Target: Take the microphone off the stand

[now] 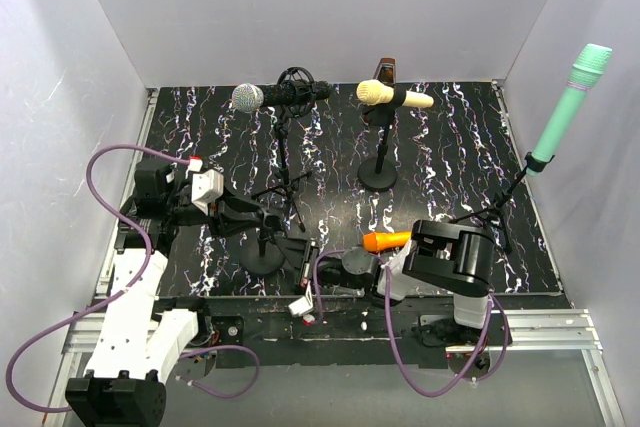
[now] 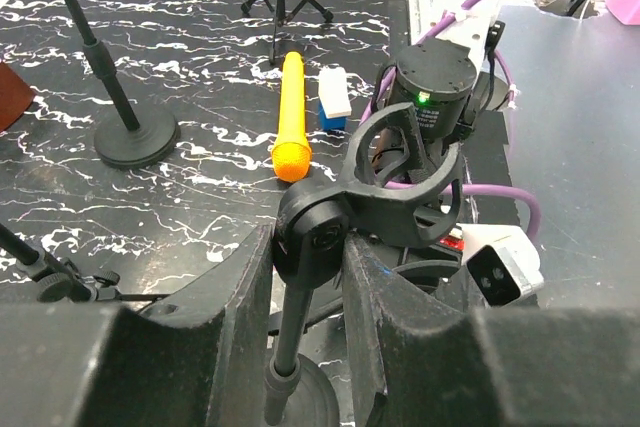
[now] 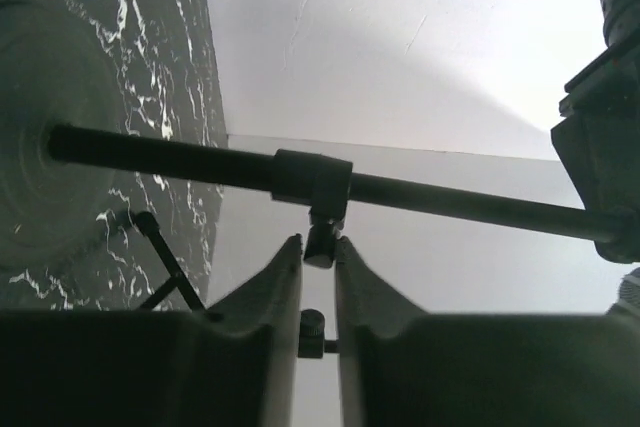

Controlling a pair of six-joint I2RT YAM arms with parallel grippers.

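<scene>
Left fingers [image 2: 200, 347] clench stand stem [image 2: 290, 337] below empty clip [image 2: 400, 187]. Orange microphone [image 2: 290, 117] lies flat beyond clip, nearer right fingers [image 3: 270, 347], which are almost shut and empty.

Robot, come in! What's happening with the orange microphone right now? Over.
Left gripper clamped on the stand below its empty clip. Right gripper almost shut and empty. Orange microphone off, lying on table. Nothing blocking it.
</scene>
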